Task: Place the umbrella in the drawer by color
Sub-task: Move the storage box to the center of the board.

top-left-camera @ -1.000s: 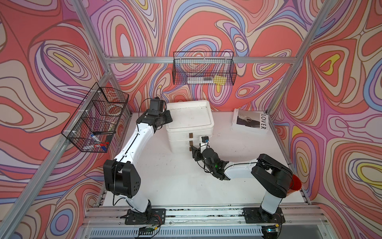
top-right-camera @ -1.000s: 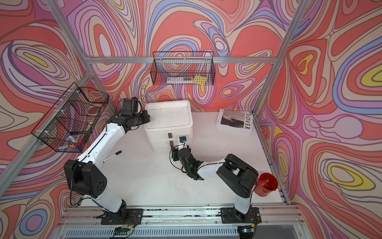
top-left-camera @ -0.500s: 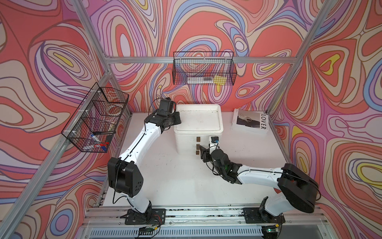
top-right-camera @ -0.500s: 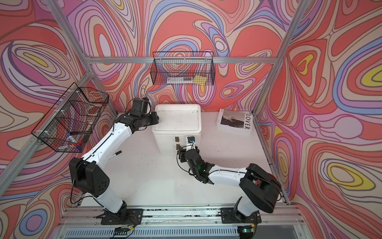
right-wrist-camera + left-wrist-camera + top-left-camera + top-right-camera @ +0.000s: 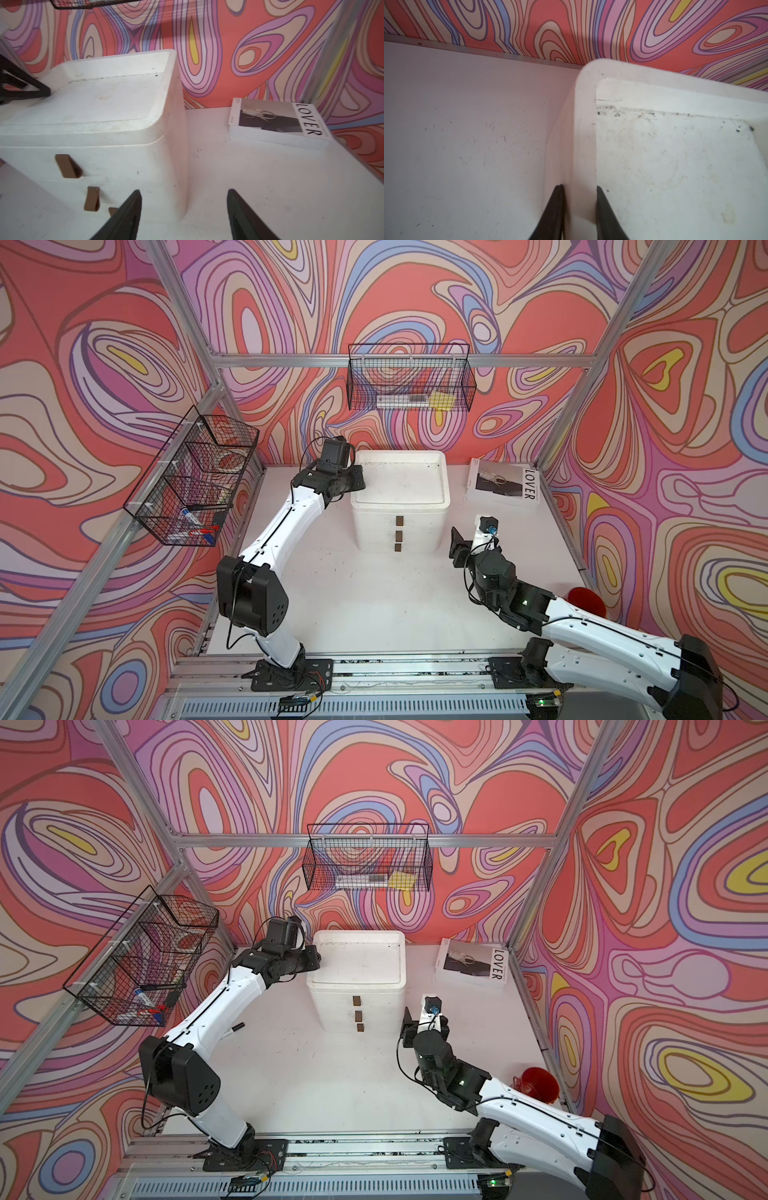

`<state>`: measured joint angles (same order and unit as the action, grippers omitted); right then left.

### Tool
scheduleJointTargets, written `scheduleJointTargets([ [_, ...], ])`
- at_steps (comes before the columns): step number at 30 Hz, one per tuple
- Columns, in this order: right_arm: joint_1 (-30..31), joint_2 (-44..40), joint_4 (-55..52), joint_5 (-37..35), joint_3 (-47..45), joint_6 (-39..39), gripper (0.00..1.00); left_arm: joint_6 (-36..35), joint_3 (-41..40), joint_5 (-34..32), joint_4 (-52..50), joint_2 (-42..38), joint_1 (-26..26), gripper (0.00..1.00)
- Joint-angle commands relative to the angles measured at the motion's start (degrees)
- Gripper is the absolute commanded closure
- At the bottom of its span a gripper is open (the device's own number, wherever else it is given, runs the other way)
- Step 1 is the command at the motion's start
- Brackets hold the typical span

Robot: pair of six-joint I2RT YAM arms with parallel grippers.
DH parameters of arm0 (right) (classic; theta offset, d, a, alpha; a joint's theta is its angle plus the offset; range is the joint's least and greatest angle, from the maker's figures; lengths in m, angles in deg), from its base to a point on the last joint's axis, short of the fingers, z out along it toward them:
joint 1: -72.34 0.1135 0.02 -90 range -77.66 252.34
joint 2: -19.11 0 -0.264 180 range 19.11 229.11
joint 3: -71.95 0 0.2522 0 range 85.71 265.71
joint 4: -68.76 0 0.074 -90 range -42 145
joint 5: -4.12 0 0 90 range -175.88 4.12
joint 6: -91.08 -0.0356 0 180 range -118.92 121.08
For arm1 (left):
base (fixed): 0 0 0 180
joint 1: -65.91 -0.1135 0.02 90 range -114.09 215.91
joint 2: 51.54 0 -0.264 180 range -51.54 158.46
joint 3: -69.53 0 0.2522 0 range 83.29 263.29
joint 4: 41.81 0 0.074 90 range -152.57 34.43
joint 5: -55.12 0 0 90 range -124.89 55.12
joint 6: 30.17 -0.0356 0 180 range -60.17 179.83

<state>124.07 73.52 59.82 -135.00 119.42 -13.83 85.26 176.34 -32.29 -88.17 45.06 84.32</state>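
Our left gripper is closed almost fully on the left rim of the white drawer unit, toward its far corner, with one finger outside the wall and one on the recessed top. Our right gripper is wide open and empty. It hangs just right of the unit's near right corner without touching it.

All three drawers look shut, their brown handles stacked down the near face. We see no umbrella in any view. It may be inside a drawer, and we cannot tell what the red round object at the table's near right edge is.

We see these risks:
- **Dragging or tipping:** if the left arm moves while clamped, the unit may slide or tilt.
- **Sliding toward us:** if the left grip lets go before a handle is pulled, the whole unit may come near instead of the drawer opening.
- **Collision:** a leftward swing of the right fingers could clip the corner.
- **Wrong drawer:** the handles are identical and show no colour cue.
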Motion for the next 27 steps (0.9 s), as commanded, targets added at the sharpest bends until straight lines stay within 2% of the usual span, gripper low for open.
scheduleJointTargets([
  [1,-0.2,2.0,-4.7,-11.5,1.1,5.8,0.24,4.1,-1.5,13.8,-11.2,1.6,3.3,1.00],
  [5,-0.4,4.5,-2.0,-15.8,0.5,8.1,0.18,3.2,-0.7,12.2,-12.4,1.9,4.9,1.00],
  [8,-1.2,4.9,3.5,-15.9,-1.7,11.2,0.15,3.0,-0.4,11.7,-12.8,1.8,5.7,0.97],
  [11,-4.2,5.5,10.9,-14.9,-4.9,15.2,0.12,3.1,-0.4,11.7,-12.7,1.5,5.8,0.81],
  [14,-7.7,6.3,10.6,-13.8,-5.5,14.4,0.07,3.1,-0.2,11.6,-12.8,1.0,5.8,0.71],
  [15,-8.3,6.5,9.4,-13.6,-5.1,13.5,0.06,3.1,-0.3,11.5,-12.8,0.8,5.8,0.64],
  [16,-8.6,6.5,8.7,-13.4,-5.0,13.0,0.06,3.1,-0.3,11.2,-12.8,0.6,5.8,0.45],
  [17,-8.8,6.5,8.7,-13.3,-5.1,12.8,0.05,3.0,-0.3,11.0,-12.8,0.3,5.8,0.02],
  [23,-10.8,6.8,12.7,-11.9,-6.3,14.1,0.04,2.2,-0.2,7.7,-12.8,-1.7,5.8,0.01],
  [27,-13.7,8.1,19.4,-9.2,-9.3,17.6,0.02,1.1,-0.3,4.8,-12.6,-3.2,5.8,0.01],
])
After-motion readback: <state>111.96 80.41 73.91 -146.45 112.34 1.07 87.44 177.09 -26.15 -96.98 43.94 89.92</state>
